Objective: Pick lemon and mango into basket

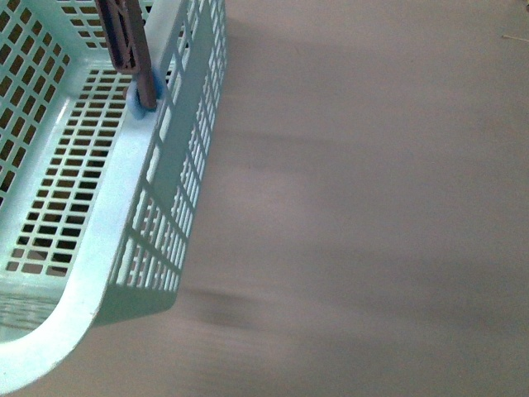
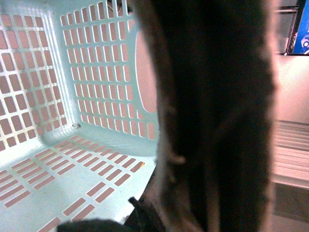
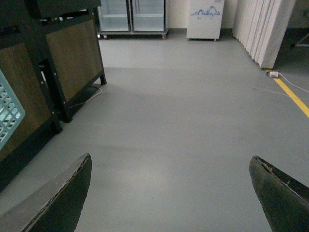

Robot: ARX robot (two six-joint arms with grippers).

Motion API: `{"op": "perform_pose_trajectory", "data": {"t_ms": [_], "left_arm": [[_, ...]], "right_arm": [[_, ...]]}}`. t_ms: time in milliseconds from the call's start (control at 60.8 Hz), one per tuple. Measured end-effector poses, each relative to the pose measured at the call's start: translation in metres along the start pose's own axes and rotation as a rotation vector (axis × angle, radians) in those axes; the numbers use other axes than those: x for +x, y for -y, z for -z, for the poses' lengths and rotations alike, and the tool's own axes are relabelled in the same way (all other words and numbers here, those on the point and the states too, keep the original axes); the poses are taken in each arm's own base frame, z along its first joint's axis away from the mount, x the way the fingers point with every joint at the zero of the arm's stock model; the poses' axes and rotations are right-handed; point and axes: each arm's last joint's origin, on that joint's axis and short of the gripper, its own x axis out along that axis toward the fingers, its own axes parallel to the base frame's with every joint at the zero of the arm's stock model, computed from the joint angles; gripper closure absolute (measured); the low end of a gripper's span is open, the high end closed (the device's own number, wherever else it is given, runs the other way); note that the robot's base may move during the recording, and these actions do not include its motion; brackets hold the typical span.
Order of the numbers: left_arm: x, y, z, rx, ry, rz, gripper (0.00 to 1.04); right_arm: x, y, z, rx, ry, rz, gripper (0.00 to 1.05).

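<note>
The light turquoise basket [image 1: 124,190] fills the left of the front view, with blurred floor below and beside it. Its brown handle [image 1: 128,41] rises from a blue hinge [image 1: 147,93] on the rim. In the left wrist view the handle [image 2: 217,111] stands very close and dark, with my left gripper [image 2: 145,220] shut on it. Behind it are the slotted wall [image 2: 96,72] and floor of the basket, with no fruit on the part that shows. My right gripper [image 3: 170,159] is open over bare grey floor. The lemon and the mango are out of view.
The right wrist view looks along a grey floor. Dark wooden shelving [image 3: 72,58] stands along one side, with a corner of the basket [image 3: 8,113] beside it. Glass-door fridges [image 3: 130,14], a white cabinet [image 3: 205,17] and a yellow floor line [image 3: 294,96] lie farther off.
</note>
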Motion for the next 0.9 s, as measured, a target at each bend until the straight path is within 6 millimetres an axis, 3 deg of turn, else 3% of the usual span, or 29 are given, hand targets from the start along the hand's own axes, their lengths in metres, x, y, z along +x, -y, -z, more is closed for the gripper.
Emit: {"op": "perform_pose_trajectory", "data": {"t_ms": [904], "left_arm": [[0.0000, 0.0000, 0.0000, -0.001, 0.000, 0.000, 1.00]], "right_arm": [[0.0000, 0.0000, 0.0000, 0.000, 0.000, 0.000, 0.09]]}}
